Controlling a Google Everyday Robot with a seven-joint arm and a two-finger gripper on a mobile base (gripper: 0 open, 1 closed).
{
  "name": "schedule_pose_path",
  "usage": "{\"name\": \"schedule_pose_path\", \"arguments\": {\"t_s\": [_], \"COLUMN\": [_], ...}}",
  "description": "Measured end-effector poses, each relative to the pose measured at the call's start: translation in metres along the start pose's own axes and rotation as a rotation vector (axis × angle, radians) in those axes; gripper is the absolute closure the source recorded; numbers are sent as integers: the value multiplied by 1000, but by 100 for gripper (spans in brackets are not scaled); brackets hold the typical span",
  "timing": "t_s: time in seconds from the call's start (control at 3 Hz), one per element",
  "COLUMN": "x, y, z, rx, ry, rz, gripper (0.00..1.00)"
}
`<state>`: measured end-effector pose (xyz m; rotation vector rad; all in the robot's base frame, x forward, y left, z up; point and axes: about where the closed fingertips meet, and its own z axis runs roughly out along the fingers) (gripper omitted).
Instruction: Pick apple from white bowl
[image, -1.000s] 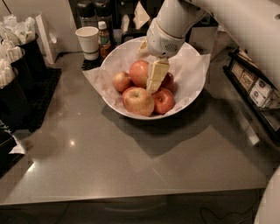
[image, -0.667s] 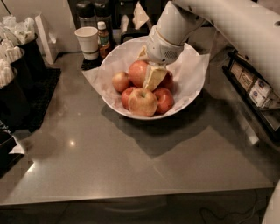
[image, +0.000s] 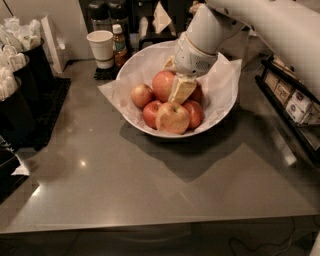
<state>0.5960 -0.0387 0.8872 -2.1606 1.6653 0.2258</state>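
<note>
**Camera view: gripper down in the pile, front apple nudged aside**

The gripper (image: 181, 90) is sunk into the heap of apples inside the white bowl (image: 225, 107), wedged between the large red-yellow apple (image: 163, 82) at the back and a darker red apple (image: 198, 93) to its right. It has just closed, but whether on fruit cannot be told. Over the last second it has pressed a little lower and the wrist has swung round. The yellowish front apple (image: 172, 118) has rolled rightward, baring more of the red apple (image: 151, 113) beside it. The small apple (image: 142, 95) on the left has shifted slightly right with the bowl. All the fruit sits in the bowl on its paper lining (image: 112, 90), so nothing is lifted yet. The shifting pile suggests the grasp is being settled, probably on the large back apple.
</note>
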Motion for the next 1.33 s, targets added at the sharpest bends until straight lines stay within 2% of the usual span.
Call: {"name": "schedule_pose_path", "arguments": {"t_s": [0.33, 0.67, 1.0, 1.33], "x": [-3, -2, -13, -16], "y": [5, 14, 33, 35], "z": [-20, -73, -124, -128], "rx": [31, 124, 181, 182], "ry": [-105, -307, -470, -495], "rz": [24, 52, 66, 71], "gripper": [100, 100, 100, 100]}}
